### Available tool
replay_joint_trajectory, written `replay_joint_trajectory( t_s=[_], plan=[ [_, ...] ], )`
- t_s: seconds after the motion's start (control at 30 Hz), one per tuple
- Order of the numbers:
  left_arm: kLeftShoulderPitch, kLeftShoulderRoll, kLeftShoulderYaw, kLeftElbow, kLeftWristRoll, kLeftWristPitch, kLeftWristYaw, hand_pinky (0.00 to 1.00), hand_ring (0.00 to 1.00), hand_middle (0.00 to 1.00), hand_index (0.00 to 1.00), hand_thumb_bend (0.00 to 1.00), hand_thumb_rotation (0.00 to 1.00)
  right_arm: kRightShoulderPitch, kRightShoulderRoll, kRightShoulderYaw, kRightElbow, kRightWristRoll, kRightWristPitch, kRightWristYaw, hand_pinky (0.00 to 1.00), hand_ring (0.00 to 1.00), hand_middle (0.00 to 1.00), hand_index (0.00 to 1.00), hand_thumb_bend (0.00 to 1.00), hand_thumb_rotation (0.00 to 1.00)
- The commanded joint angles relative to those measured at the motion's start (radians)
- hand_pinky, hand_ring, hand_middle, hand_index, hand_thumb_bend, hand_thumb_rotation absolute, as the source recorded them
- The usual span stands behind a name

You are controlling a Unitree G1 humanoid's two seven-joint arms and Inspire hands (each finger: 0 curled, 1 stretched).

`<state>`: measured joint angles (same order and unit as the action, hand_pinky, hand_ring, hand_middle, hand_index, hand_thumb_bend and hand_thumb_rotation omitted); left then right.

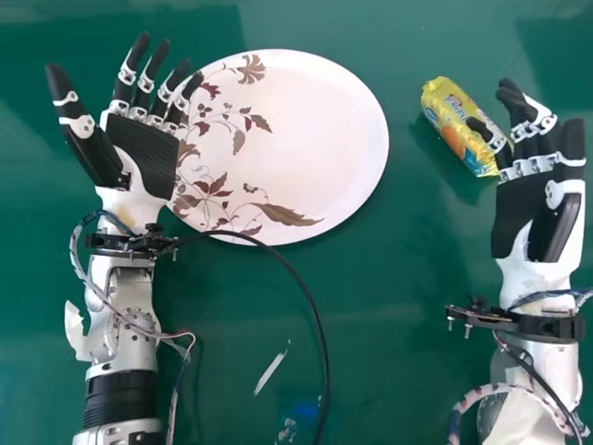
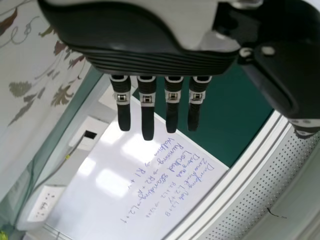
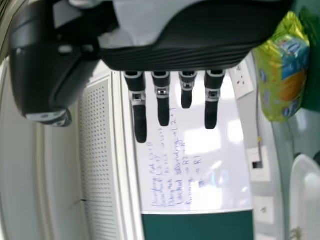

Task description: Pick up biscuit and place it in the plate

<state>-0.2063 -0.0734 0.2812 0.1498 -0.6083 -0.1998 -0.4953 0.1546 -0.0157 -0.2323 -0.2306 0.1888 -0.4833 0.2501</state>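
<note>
Right hand (image 1: 519, 209), fingers straight and slightly apart, best turns palm-down over the biscuit packet (image 1: 448, 109) just beside its fingers, then closes lightly.

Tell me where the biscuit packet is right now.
In the head view, the yellow biscuit packet lies right of the plate, on the green table, beside the right hand.

Plate (image 1: 301, 139) partly behind left fingers (image 1: 192, 86), biscuit packet (image 1: 453, 123) seemingly partly behind right fingers (image 1: 489, 135).
</note>
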Motion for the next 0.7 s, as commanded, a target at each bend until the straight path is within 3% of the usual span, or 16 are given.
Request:
replay_joint_trajectory(
  t_s=[0.0, 0.23, 0.67],
  plan=[
    [0.059, -0.023, 0.000, 0.060, 0.010, -0.010, 0.002, 0.82, 0.81, 0.91, 0.89, 1.00, 0.77, 0.035, -0.004, -0.004, -0.020, -0.063, 0.008, -0.044, 0.79, 0.92, 0.90, 0.72, 0.74, 0.44],
    [0.058, -0.021, 0.003, 0.062, 0.003, -0.002, 0.003, 0.75, 0.78, 0.89, 0.90, 1.00, 0.79, 0.048, -0.019, 0.005, -0.102, -0.175, 0.023, -0.128, 0.80, 0.92, 0.90, 0.73, 0.76, 0.43],
    [0.058, -0.023, 0.006, 0.071, 0.004, -0.007, 0.003, 0.68, 0.75, 0.87, 0.90, 1.00, 0.84, 0.052, -0.051, -0.008, -0.146, -0.248, -0.004, -0.202, 0.81, 0.92, 0.91, 0.74, 0.76, 0.43]
  ],
)
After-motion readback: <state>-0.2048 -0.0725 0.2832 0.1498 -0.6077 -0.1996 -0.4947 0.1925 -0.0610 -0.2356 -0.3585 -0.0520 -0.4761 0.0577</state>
